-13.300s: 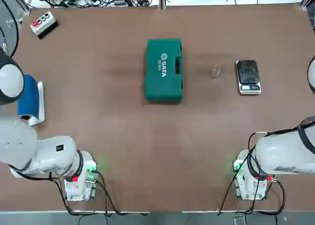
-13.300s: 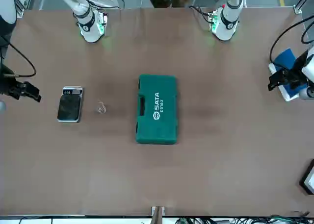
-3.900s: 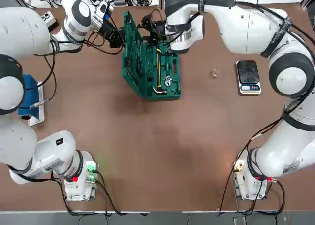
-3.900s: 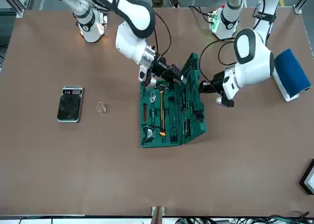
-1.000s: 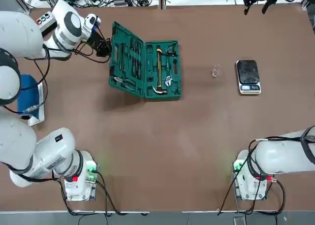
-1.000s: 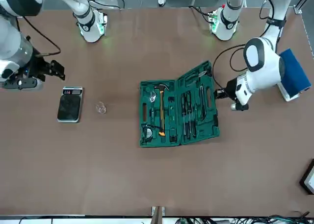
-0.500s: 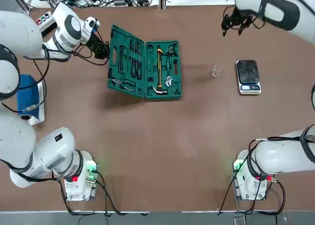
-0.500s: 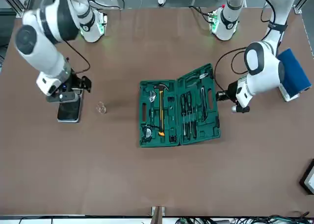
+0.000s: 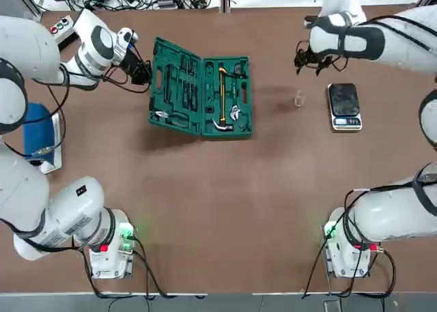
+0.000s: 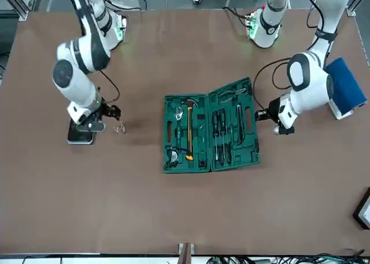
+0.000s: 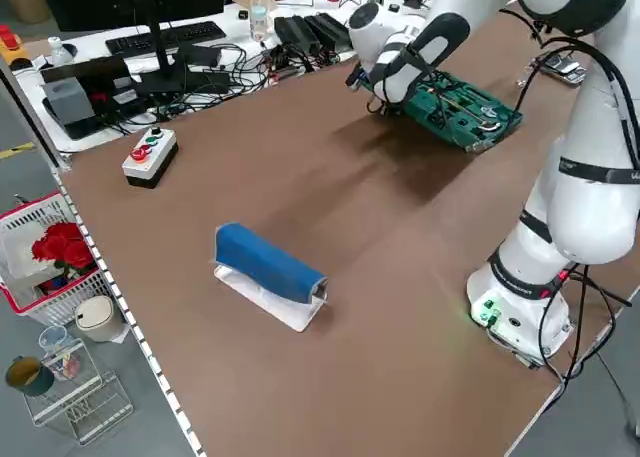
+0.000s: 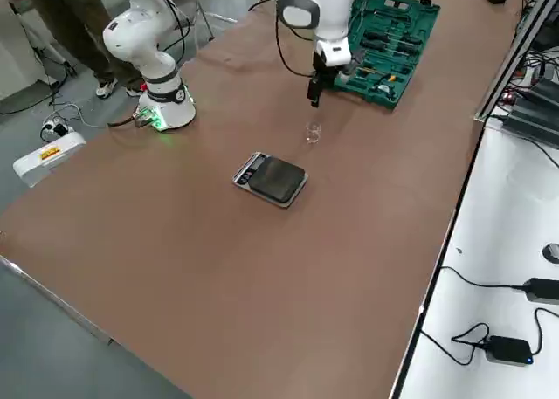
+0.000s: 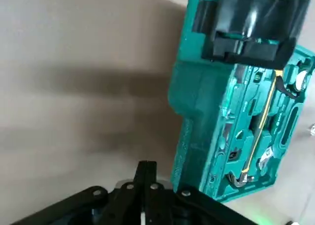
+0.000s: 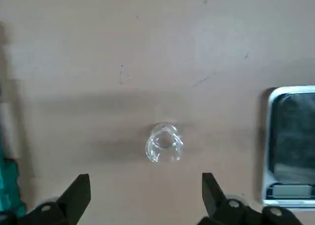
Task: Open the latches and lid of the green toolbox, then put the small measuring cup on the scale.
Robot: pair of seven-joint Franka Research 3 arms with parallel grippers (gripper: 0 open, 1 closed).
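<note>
While two arms reach over the table, arms: two, left bent inward from its base, right extended far forward with its wrist turned down
Toolbox: one green case [image 9: 227, 124], open, its one lid [image 9: 175, 87] swung toward the left arm
Left gripper [image 13: 146, 165]: just beside the lid's outer side, fingers clenched together
Right gripper [image 14: 146, 178]: above the table near the cup, fingers released, wide apart
Scale: one [image 9: 344, 100], right of the case
Hammer: one [image 10: 189, 131], in the case
Measuring cup: one [image 14: 164, 143], on the table between case and scale
</note>
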